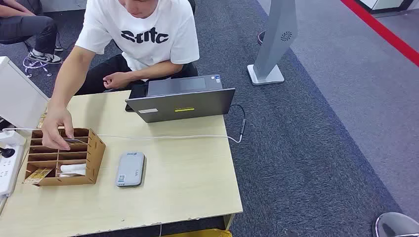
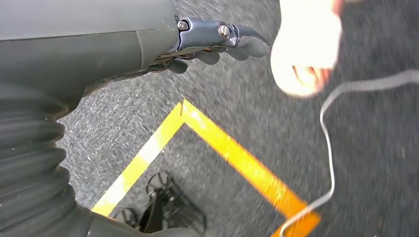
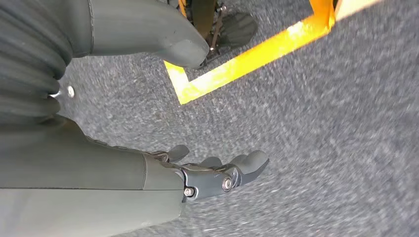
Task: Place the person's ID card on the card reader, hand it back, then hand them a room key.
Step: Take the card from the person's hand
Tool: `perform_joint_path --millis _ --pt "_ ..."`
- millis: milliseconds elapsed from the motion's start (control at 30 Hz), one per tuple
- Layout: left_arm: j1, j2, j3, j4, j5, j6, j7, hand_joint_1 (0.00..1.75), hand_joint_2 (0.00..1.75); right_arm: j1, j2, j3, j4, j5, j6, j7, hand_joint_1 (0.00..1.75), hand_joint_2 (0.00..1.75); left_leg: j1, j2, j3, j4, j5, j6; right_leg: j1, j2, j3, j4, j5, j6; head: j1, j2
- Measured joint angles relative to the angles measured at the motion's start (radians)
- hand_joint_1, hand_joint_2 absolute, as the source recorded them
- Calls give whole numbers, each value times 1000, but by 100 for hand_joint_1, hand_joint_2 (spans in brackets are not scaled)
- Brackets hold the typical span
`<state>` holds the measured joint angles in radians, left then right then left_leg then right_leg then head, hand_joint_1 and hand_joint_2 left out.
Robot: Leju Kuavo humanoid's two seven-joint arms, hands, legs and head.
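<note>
Head view first: card reader [image 1: 130, 169] lies flat near the table's [image 1: 188, 187] front edge, just beside the wooden organizer [image 1: 64, 157] at the left edge. A person's hand [image 1: 57, 127] reaches into its slots; we can make out a card but no key. We reckon cards are thin, stiff, light and slick, so pinch by an edge.

Left wrist view: left hand [image 2: 217, 42] hangs over carpet, fingers loosely apart, holding nothing.

Right wrist view: right hand [image 3: 217, 173], same deal.

person's face [image 1: 143, 5] cropped, floor [image 2: 237, 98] blurred
</note>
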<state>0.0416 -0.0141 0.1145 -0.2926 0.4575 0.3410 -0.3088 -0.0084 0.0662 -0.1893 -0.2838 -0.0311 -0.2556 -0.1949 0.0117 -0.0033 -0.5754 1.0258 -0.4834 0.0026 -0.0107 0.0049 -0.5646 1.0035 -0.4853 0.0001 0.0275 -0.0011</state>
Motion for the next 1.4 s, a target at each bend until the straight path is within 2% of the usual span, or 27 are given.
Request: perform_joint_path --millis 33,67,167,200,300,400,467,533,633,700,767,867,1067,1200,1400 --pt "-5 0 12 5 22 29 -12 0 175 -3 0 -16 5 -8 -14 1 0 175 0 0 0 0 0 0 0 0 0 0 0 0 0 0" --pt "-10 -1 26 10 47 62 -24 0 175 -7 1 -34 12 -16 -29 2 0 131 0 0 0 0 0 0 0 0 0 0 0 0 0 0" --pt "-43 -1 114 56 202 265 -125 0 175 -30 6 -131 47 -53 -156 46 0 131 0 0 0 0 0 0 0 0 0 0 0 0 0 0" --pt "-51 3 141 80 249 312 -174 0 175 -35 7 -148 55 -48 -212 88 0 175 0 0 0 0 0 0 0 0 0 0 0 0 0 0" --pt "-58 41 204 151 359 350 -322 0 175 -38 8 -157 68 -9 -338 247 0 175 1 0 0 0 0 0 1 0 0 0 -1 -1 0 0" --pt "-40 107 251 153 327 355 -382 0 175 -31 12 -159 76 17 -368 323 0 175 3 1 1 1 -1 -2 3 1 -4 0 -1 -3 1 0" --pt "-34 91 348 20 103 358 -391 0 175 -27 19 -159 81 44 -366 336 0 175 0 -3 -1 1 2 0 0 -3 -8 0 -2 -2 -2 0" --pt "-41 31 522 -180 -269 360 -395 0 175 -28 28 -158 85 72 -353 329 0 175 -1 -6 -5 -1 4 -1 -1 -6 -8 1 -1 -3 -3 0" --pt "-20 -70 769 -508 -810 362 -395 0 175 -30 39 -146 86 118 -317 294 0 175 2 15 -5 -1 -1 -6 2 14 -5 1 4 -7 3 0" --pt "14 -128 844 -756 -932 363 -394 0 175 -23 43 -134 88 149 -295 266 0 175 1 23 -4 0 -3 -4 2 22 -5 1 4 -5 -2 0" --pt "51 -180 858 -995 -880 363 -394 0 175 -20 44 -122 89 174 -284 249 0 175 0 20 -4 0 -4 -3 1 20 -5 1 3 -4 -3 0" --pt "107 -237 835 -1311 -805 362 -395 0 175 -24 45 -112 91 191 -282 256 0 175 0 14 -4 1 -5 -1 1 15 -3 0 1 -1 0 0" --pt "171 -288 734 -1719 -839 360 -395 0 175 -26 49 -101 92 207 -279 329 0 175 1 8 -5 2 -5 0 1 7 0 0 -1 0 1 0" --pt "192 -303 698 -1850 -864 360 -395 0 175 -26 56 -100 92 221 -266 344 0 175 1 8 -4 1 -5 0 1 8 1 0 -2 0 1 0" --pt "256 -318 618 -1895 -837 359 -394 0 175 -27 67 -101 92 244 -257 331 0 175 1 6 -4 1 -5 0 1 6 1 0 -3 -1 0 0"
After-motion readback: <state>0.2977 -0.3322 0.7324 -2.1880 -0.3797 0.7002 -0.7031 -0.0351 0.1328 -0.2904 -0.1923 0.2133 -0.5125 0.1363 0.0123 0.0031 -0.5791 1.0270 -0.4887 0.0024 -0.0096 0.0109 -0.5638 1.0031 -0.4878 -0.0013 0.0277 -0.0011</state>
